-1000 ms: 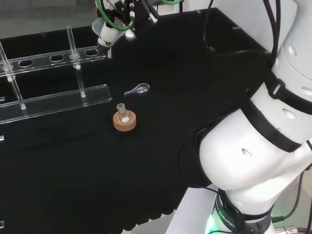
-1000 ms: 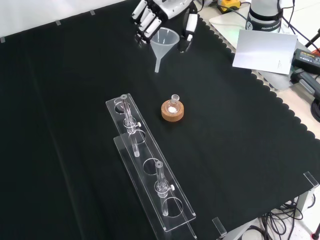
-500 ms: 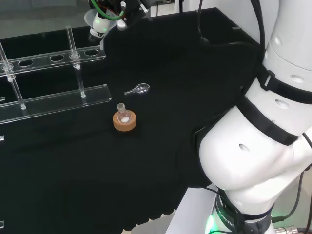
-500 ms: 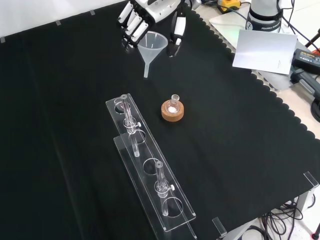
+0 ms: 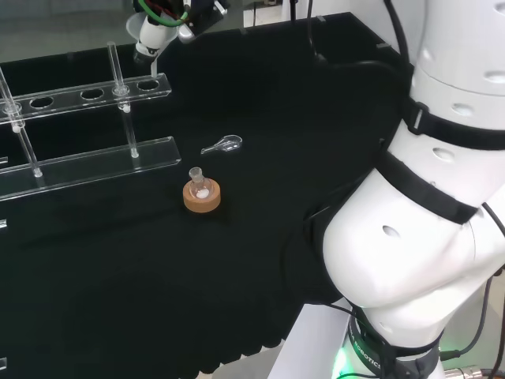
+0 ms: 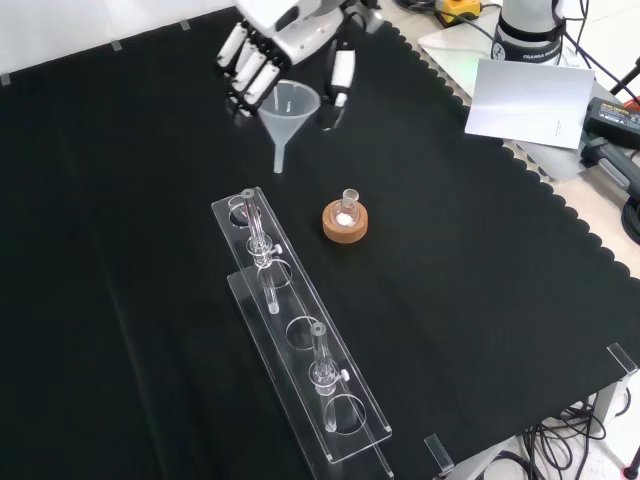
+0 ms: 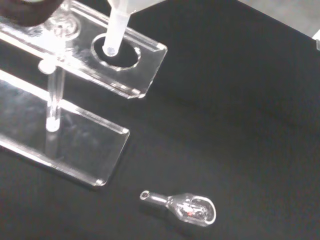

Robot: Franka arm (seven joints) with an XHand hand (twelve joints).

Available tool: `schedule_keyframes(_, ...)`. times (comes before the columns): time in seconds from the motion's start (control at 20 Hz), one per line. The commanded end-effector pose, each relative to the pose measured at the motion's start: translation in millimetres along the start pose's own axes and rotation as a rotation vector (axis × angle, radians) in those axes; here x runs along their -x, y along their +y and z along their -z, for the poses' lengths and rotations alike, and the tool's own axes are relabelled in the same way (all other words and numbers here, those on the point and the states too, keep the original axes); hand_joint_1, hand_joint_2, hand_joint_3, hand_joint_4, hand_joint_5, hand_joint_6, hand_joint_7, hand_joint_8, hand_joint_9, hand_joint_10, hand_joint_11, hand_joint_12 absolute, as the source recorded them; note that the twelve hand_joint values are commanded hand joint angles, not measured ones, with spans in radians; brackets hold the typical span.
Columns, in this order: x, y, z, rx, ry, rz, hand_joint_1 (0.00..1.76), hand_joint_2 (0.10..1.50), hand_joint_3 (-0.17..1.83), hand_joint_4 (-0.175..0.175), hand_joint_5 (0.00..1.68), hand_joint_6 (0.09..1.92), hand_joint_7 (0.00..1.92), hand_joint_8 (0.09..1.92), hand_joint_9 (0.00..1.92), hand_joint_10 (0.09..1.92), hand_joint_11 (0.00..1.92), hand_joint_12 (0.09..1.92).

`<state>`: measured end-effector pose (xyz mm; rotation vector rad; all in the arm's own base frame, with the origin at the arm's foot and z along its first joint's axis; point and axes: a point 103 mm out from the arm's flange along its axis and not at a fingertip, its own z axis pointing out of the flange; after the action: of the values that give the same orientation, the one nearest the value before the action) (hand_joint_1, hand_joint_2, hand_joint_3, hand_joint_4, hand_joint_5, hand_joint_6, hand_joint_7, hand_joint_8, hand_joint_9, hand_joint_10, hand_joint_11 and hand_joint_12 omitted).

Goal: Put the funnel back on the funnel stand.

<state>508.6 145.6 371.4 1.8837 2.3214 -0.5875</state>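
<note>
In the front view we see the hand (image 6: 283,35) coming in from the top, its fingers (image 6: 243,68) curled on one side of a clear funnel (image 6: 287,107) and the thumb on the other — it is gripping the funnel by the cone's rim. The funnel hangs upright in the air, spout pointing down, above the black cloth (image 6: 480,250) and just beyond the far end of the funnel stand (image 6: 300,335).

In the wrist view we look past the funnel's spout (image 7: 116,31), whose tip lines up with the end hole of the stand's upper plate (image 7: 107,55); we cannot tell from this view whether the tip has entered the hole. In the head view the funnel sits high at the upper left, above the right-hand end of the stand's top plate, so it is not seated in the stand.

The stand is a clear two-tier rack with a row of round holes and thin upright posts. Near it, in the front view, a small flask (image 6: 348,204) rests in a cork ring (image 6: 345,222), with something white inside. A small clear spoon-like piece (image 7: 186,208) lies flat on the cloth, apart from both the stand and the cork ring.
</note>
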Motion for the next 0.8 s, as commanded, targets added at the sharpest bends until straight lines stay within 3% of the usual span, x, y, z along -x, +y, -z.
schedule_keyframes(0.05,3.1,34.3,-3.4,-0.007,-0.014,0.028,0.73,0.78,0.4,0.012,0.5,0.47,0.51,0.61,0.88,0.42,0.56,1.27)
schedule_keyframes(0.8,4.9,60.9,-18.7,-0.035,-0.031,0.038,0.73,0.78,0.4,0.012,0.5,0.46,0.51,0.62,0.87,0.43,0.56,1.26)
